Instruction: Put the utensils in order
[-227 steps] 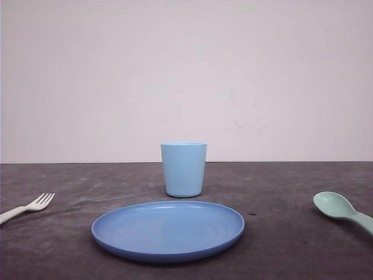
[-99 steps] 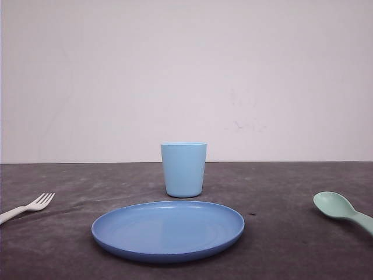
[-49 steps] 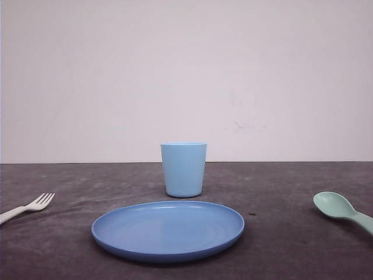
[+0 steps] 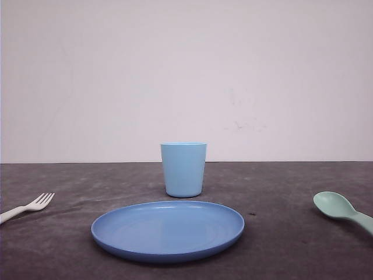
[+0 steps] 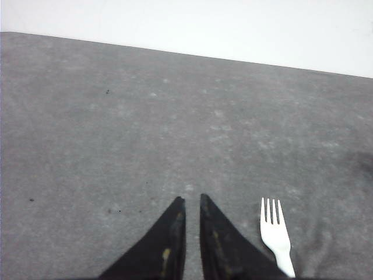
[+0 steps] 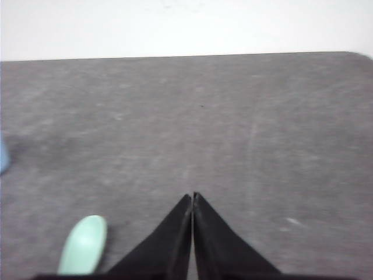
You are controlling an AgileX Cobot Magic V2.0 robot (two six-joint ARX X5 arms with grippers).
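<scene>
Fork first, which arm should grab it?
Left. The fork lies at the table's left edge, and in the left wrist view it sits just beside the left gripper, which holds nothing.

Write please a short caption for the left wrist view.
Left gripper, fingers nearly together, above grey table beside white fork.

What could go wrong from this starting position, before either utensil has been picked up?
1. The white fork lies flat on the table beside the left gripper, not between its fingers, which sit close together; a descent without opening and shifting sideways would likely miss it.
2. The mint-green spoon likewise lies off to the side of the shut right gripper.
3. Both utensils are thin and flat, so fingers may scrape the table or flick them away.
</scene>
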